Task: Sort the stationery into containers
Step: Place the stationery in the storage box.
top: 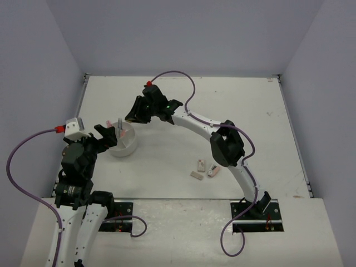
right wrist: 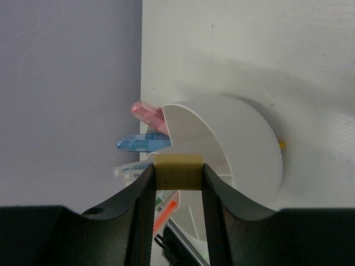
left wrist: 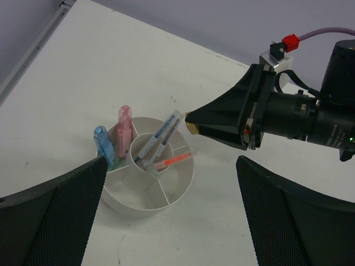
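Right gripper (top: 132, 117) clamps a tan eraser (left wrist: 192, 127) just short of the cup (left wrist: 138, 203) near the table's (top: 261, 105) left edge; the drop needs it over a free compartment, while the left gripper (top: 108, 135) gapes empty.

One holder (left wrist: 166, 195), three pens (left wrist: 161, 134), two markers (left wrist: 124, 124), four erasers (top: 196, 176).

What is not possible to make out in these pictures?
- Top view: the three small loose pieces are too small to identify.
- Left wrist view: the left gripper covers part of the table beside the holder.
- Right wrist view: the right gripper and its tan eraser hide part of the holder's compartments.
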Motion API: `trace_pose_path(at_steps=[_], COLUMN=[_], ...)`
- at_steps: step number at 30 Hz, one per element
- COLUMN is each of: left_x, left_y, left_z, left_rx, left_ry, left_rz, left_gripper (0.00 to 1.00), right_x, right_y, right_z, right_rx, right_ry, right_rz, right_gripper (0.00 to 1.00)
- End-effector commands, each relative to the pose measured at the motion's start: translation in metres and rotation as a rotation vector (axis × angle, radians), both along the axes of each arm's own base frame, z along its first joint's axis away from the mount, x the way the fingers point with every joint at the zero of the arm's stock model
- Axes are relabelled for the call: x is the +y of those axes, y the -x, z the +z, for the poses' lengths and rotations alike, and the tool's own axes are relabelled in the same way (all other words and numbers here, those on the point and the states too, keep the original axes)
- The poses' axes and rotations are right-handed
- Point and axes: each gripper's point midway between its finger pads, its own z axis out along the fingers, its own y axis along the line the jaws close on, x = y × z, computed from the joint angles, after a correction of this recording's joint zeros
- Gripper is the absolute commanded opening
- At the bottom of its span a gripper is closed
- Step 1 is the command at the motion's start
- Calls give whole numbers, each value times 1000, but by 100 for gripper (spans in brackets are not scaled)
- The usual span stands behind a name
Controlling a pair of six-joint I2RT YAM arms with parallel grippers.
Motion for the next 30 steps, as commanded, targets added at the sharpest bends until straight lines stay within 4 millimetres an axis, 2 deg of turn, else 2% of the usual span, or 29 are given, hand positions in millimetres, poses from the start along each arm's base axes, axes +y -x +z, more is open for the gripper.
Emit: trace_pose_path(at_steps=[1, 10, 24, 27, 30], left_x=[-4, -5, -7, -7, -8], left_y=[-3, -3, -3, -3, -3], left_z=[5, 5, 4, 5, 5], left_rx=[-31, -33, -34, -36, -37], left_ry=[-23, -23, -26, -27, -27], left_rz=[-30, -37, -50, -51, -53], left_gripper=[100, 100, 100, 100, 100], right_x=[11, 19, 18, 19, 18], right_y=[4, 8, 11, 12, 12], right_z=[12, 7, 1, 1, 2], right_rx=[-11, -15, -14, -16, -21], right_ry=[-35, -32, -21, -21, -19], right_rz=[44, 93, 120, 127, 128], right_gripper=[6, 13, 22, 30, 34])
